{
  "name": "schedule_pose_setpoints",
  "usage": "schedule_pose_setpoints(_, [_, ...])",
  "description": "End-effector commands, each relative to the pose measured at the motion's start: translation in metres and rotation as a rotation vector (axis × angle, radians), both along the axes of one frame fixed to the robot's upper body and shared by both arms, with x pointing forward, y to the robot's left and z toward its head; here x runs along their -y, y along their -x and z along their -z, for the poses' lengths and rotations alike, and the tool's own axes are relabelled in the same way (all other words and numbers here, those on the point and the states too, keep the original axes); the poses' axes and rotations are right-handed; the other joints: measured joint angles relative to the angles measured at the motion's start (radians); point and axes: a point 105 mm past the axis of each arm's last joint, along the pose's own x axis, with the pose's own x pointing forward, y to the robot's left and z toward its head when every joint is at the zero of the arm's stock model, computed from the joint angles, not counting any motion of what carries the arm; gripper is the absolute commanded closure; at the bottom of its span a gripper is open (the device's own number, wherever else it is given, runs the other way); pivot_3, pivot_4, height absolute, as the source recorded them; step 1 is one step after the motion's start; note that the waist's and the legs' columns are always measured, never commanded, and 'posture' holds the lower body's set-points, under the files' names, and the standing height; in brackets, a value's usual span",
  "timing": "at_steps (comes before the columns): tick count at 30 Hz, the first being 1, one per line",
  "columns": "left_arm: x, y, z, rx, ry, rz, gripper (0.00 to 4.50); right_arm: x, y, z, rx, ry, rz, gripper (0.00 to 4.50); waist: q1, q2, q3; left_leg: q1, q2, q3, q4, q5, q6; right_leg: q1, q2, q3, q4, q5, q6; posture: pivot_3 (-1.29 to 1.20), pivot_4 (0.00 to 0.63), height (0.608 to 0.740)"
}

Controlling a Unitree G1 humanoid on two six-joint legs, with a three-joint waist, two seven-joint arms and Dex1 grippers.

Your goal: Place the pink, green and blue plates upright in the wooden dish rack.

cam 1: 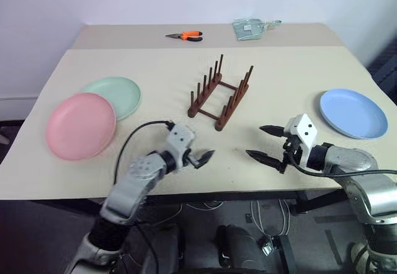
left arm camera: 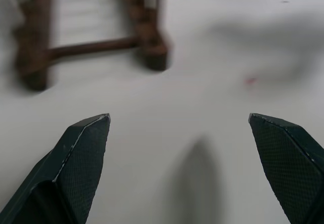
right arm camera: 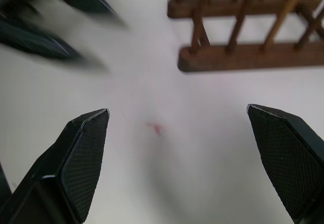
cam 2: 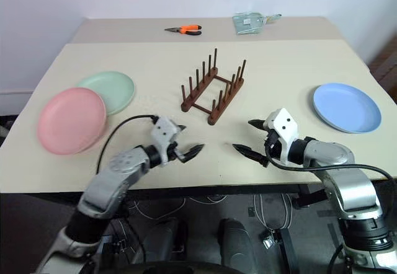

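The beige table (cam 1: pixel 298 75) carries three plates, one rack and two small items at its far edge. The wooden dish rack (cam 1: pixel 221 97) stands just beyond and between the two claws, empty, with bare tabletop open on every side of it. Outward of the left gripper (cam 1: pixel 200 157), near the table's left edge, the pink plate (cam 1: pixel 80 126) lies flat, overlapping the green plate (cam 1: pixel 116 96) behind it. Outward of the right gripper (cam 1: pixel 265 142), well apart near the right edge, lies the blue plate (cam 1: pixel 353 113). Both claws hang wide and empty over the table's near edge, tips facing each other. The right wrist view adds a small red mark (right arm camera: pixel 156 128) on the table between its fingers. Far beyond both claws lie orange-handled pliers (cam 1: pixel 186 36) and a clear bag (cam 1: pixel 250 28).
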Motion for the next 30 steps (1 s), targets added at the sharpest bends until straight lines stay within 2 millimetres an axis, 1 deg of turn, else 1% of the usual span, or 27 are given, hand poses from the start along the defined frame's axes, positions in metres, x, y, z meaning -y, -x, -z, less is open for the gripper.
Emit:
schedule_pose_setpoints(1, [0.021,-0.020,0.012,-0.032,-0.040,-0.092,0.00,-0.008,0.002,-0.008,0.045,-0.010,-0.007,0.04,0.001,-0.001,0.000,0.000,0.000,0.000,0.001,0.000,0.000,0.000,0.000,0.000,0.000,0.000,0.000,0.00,0.150,0.740])
schedule_pose_setpoints(3, [0.029,-0.026,0.013,-0.030,-0.055,-0.100,0.00,-0.011,0.001,-0.010,0.050,-0.013,-0.009,0.04,0.000,-0.001,0.000,0.000,0.000,0.000,0.001,0.000,0.000,0.000,0.001,0.000,0.000,0.001,0.001,0.00,0.150,0.740])
schedule_pose_setpoints(5, [0.033,-0.040,0.017,-0.050,-0.071,-0.166,0.00,-0.012,-0.001,-0.013,0.059,-0.014,-0.007,0.04,0.002,-0.001,0.000,0.000,0.000,0.000,0.001,0.000,0.000,0.000,0.002,0.000,0.000,0.001,0.002,0.00,0.150,0.740])
schedule_pose_setpoints(7, [0.044,-0.046,0.015,-0.059,-0.049,-0.170,0.00,-0.012,-0.002,-0.013,0.063,-0.011,-0.007,0.04,0.004,-0.001,0.000,0.000,0.000,-0.001,0.003,0.000,0.001,0.001,0.002,-0.001,0.000,0.001,0.002,0.00,0.150,0.740])
schedule_pose_setpoints(9, [0.054,-0.048,0.014,-0.066,-0.027,-0.145,0.00,-0.013,-0.002,-0.013,0.065,-0.007,-0.010,0.04,0.004,-0.001,0.000,-0.001,0.000,-0.001,0.006,-0.002,0.003,0.002,0.002,-0.001,0.001,0.000,0.003,0.00,0.150,0.740])
schedule_pose_setpoints(14, [0.061,-0.052,0.014,-0.070,0.005,-0.132,0.00,-0.014,-0.003,-0.012,0.072,0.002,-0.011,0.04,0.006,-0.001,0.000,-0.001,0.000,-0.001,0.011,-0.003,0.006,0.005,0.001,-0.001,0.001,0.000,0.003,0.00,0.150,0.740])
schedule_pose_setpoints(15, [0.061,-0.052,0.013,-0.064,0.009,-0.130,0.49,-0.013,-0.003,-0.011,0.073,0.004,-0.010,0.00,0.006,-0.001,0.000,-0.001,0.000,-0.001,0.011,-0.003,0.006,0.005,0.000,-0.001,0.001,0.000,0.003,0.00,0.150,0.740])
schedule_pose_setpoints(16, [0.061,-0.053,0.012,-0.059,0.013,-0.129,0.76,-0.013,-0.003,-0.011,0.075,0.005,-0.009,0.00,0.007,-0.001,0.000,-0.001,0.000,-0.001,0.012,-0.003,0.006,0.005,0.000,-0.001,0.001,0.000,0.003,0.00,0.150,0.740])
schedule_pose_setpoints(18, [0.060,-0.053,0.012,-0.053,0.014,-0.129,1.63,-0.012,-0.003,-0.011,0.077,0.006,-0.008,0.00,0.010,-0.001,0.000,-0.001,0.000,-0.001,0.012,-0.004,0.006,0.005,0.000,-0.001,0.001,0.000,0.003,0.00,0.150,0.740])
schedule_pose_setpoints(20, [0.056,-0.056,0.009,-0.038,0.010,-0.127,2.59,-0.008,-0.003,-0.010,0.077,0.015,0.000,0.00,0.016,-0.001,0.000,-0.001,0.000,-0.001,0.012,-0.004,0.006,0.005,-0.001,-0.001,0.000,0.000,0.003,0.00,0.150,0.740])
schedule_pose_setpoints(21, [0.055,-0.057,0.007,-0.023,0.000,-0.115,2.97,-0.005,-0.002,-0.009,0.077,0.022,0.004,0.00,0.021,-0.001,0.000,-0.001,0.000,-0.001,0.012,-0.004,0.006,0.005,-0.001,-0.001,0.000,0.000,0.003,0.00,0.150,0.740])
schedule_pose_setpoints(22, [0.053,-0.057,0.004,-0.001,-0.010,-0.089,3.56,-0.002,-0.002,-0.009,0.076,0.030,0.011,0.00,0.025,-0.001,0.000,-0.001,0.000,-0.001,0.012,-0.004,0.006,0.005,-0.001,-0.001,0.000,0.000,0.003,0.00,0.150,0.740])
schedule_pose_setpoints(23, [0.053,-0.056,0.000,0.022,-0.017,-0.052,3.74,0.001,-0.001,-0.008,0.075,0.037,0.017,0.00,0.025,-0.001,0.000,-0.001,0.000,-0.001,0.012,-0.004,0.006,0.005,-0.001,-0.001,0.000,0.000,0.003,0.00,0.150,0.740])
schedule_pose_setpoints(25, [0.053,-0.051,-0.007,0.065,-0.013,0.059,3.74,0.009,0.000,-0.008,0.072,0.053,0.033,0.00,0.024,-0.001,0.000,-0.001,0.000,-0.001,0.013,-0.004,0.007,0.005,-0.001,-0.001,0.000,0.000,0.003,0.00,0.150,0.740])
schedule_pose_setpoints(27, [0.052,-0.042,-0.016,0.132,-0.024,0.210,3.74,0.017,0.001,-0.007,0.064,0.067,0.045,0.00,0.024,0.000,0.000,-0.002,0.000,-0.001,0.013,-0.004,0.006,0.005,-0.001,-0.001,0.000,0.000,0.003,0.00,0.150,0.740])
schedule_pose_setpoints(30, [0.045,-0.024,-0.019,0.188,-0.082,0.454,3.74,0.024,0.008,-0.004,0.027,0.074,0.038,0.00,0.024,0.000,0.000,-0.003,0.000,-0.001,0.012,-0.004,0.006,0.003,-0.002,-0.001,0.000,-0.002,0.000,0.00,0.150,0.740])
